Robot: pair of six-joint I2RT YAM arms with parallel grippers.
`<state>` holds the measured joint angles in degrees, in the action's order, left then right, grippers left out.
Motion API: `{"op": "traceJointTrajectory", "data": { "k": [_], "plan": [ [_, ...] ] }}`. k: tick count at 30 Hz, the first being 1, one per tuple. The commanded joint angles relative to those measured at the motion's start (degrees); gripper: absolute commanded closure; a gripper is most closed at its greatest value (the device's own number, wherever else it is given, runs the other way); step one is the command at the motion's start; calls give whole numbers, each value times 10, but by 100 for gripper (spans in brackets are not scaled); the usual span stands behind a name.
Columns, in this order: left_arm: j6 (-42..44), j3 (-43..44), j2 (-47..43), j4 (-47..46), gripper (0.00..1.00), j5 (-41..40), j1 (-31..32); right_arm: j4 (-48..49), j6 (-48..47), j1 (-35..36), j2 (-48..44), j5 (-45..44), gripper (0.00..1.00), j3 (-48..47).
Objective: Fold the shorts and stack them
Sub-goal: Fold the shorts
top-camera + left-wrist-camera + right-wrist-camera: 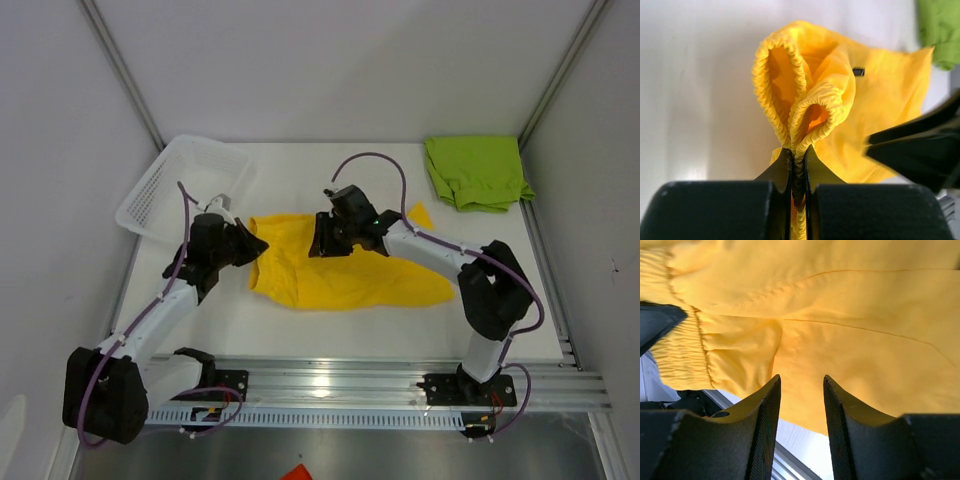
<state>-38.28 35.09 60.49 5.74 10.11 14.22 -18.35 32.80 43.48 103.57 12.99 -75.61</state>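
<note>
The yellow shorts (340, 272) lie spread across the middle of the white table. My left gripper (252, 245) is shut on their elastic waistband (790, 125) at the left end; the band bunches up between the jaws. My right gripper (322, 240) hovers over the upper middle of the yellow shorts (840, 315), jaws open with nothing between them. The lime green shorts (475, 172) lie folded at the table's back right corner, and a corner of them shows in the left wrist view (940, 30).
A white mesh basket (185, 185) stands at the back left, just behind my left arm. White walls close in the table on three sides. A metal rail (400, 385) runs along the near edge.
</note>
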Motion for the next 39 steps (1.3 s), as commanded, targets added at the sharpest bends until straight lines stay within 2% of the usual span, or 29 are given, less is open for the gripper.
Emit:
{"op": "traceJointTrajectory", "data": {
  "k": [1,7,12,15,16,17,18,23,28,39],
  "plan": [
    [52,57,21,134,100,-4,-16,-20,-20,-9,-49,-36,58,27],
    [73,124,65,207,100,12,-30,-18,-26,-6,-46,-123,62,80],
    [69,164,77,241,100,4,-30,-4,-22,7,-27,-148,67,114],
    [69,188,83,265,100,-4,-30,15,-13,27,-26,-160,75,138],
    [69,196,85,270,100,-6,-30,21,-10,31,-24,-162,89,143],
    [69,198,89,273,100,-6,-30,27,-6,36,-19,-161,99,146],
    [69,207,93,281,100,-5,-31,34,1,47,-5,-158,100,146],
    [73,245,122,319,100,-11,-31,68,29,96,33,-155,100,127],
    [73,273,114,345,100,-22,-31,65,51,156,102,-158,100,65],
    [37,314,67,369,100,21,-31,87,57,165,138,-122,100,11]
  ]
}}
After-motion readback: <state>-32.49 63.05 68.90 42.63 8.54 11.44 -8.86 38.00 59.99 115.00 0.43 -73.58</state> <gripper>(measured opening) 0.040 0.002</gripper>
